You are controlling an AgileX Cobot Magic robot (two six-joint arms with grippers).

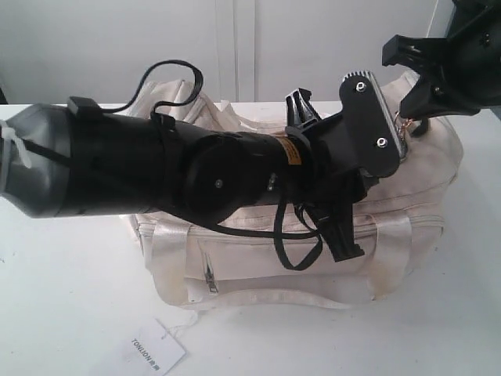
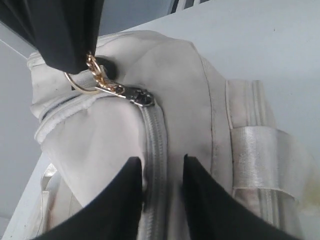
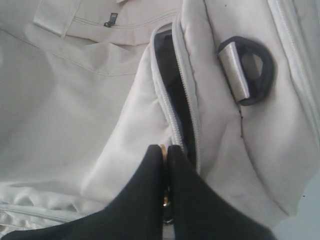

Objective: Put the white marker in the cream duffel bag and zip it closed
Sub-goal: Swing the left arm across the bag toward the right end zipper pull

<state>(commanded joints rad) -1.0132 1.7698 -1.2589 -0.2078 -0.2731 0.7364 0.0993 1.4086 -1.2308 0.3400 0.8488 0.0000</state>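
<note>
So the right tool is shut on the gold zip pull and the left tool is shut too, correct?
No: the left tool is open, straddling the zip, as the left wrist view shows. The right tool is shut on the gold zip pull.

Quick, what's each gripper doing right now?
Left gripper: open, astride the zip.
Right gripper: shut on the gold zip pull.
</note>
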